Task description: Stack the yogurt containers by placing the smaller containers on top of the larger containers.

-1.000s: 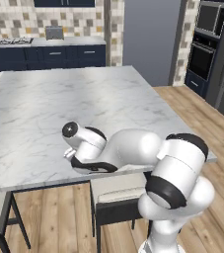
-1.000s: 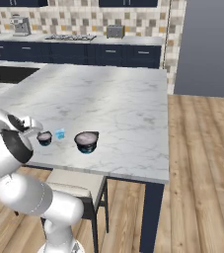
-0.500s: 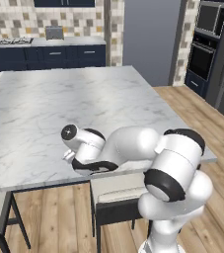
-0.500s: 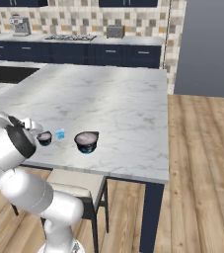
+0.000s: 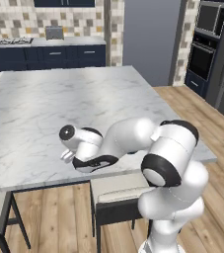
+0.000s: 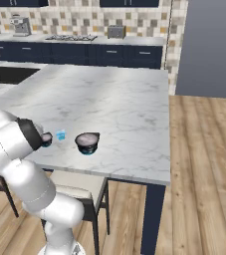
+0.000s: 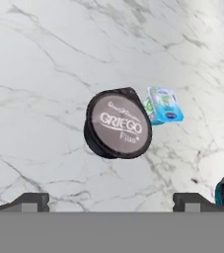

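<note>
Since the earlier frame the arm's elbow had swung a little further left, while the cups stayed put on the marble tabletop point(image 6: 124, 99). The fingers point(image 7: 111, 200) were spread wide, holding nothing — they hovered over the small dark cup point(image 7: 117, 123), whose pale lid read "GRIEGO". The tiny light-blue container point(image 7: 164, 105) lay just beside that cup, touching or nearly touching its rim. The wide dark cup point(image 6: 87, 143) with the teal base stood apart, nearer the tabletop's front edge — in the hand view only its edge showed at lower right.
</note>
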Available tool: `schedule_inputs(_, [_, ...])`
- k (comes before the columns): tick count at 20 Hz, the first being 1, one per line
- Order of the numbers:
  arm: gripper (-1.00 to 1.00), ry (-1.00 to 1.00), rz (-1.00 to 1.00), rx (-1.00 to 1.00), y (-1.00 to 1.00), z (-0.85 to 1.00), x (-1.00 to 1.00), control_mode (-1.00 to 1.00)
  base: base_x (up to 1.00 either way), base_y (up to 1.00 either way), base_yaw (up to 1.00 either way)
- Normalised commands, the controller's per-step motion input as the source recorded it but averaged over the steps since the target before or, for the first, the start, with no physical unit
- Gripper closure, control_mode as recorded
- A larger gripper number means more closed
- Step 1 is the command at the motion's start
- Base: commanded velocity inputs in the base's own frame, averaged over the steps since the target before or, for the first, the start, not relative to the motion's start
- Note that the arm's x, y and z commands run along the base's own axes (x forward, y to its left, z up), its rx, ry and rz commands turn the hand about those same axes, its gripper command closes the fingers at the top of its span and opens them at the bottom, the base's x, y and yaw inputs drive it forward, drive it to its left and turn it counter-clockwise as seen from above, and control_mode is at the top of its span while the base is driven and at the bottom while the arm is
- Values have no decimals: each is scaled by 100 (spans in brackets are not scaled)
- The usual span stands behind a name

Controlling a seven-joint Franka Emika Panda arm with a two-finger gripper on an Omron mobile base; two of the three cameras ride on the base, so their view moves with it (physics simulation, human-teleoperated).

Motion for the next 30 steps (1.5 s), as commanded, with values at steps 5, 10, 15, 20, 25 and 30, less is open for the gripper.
schedule_inputs(5, [-100,0,0,-2,9,-16,11,-100,0,0,0])
schedule_inputs(10, [-100,-3,0,0,0,-1,13,-100,0,0,0])
schedule_inputs(15, [-100,-3,0,0,0,-10,15,-100,0,0,0])
schedule_inputs(20, [-100,-3,0,0,0,-4,12,-100,0,0,0])
schedule_inputs(25, [-100,-1,0,0,0,-5,4,-100,0,0,0])
schedule_inputs(30, [-100,-3,0,0,0,-6,6,-100,0,0,0])
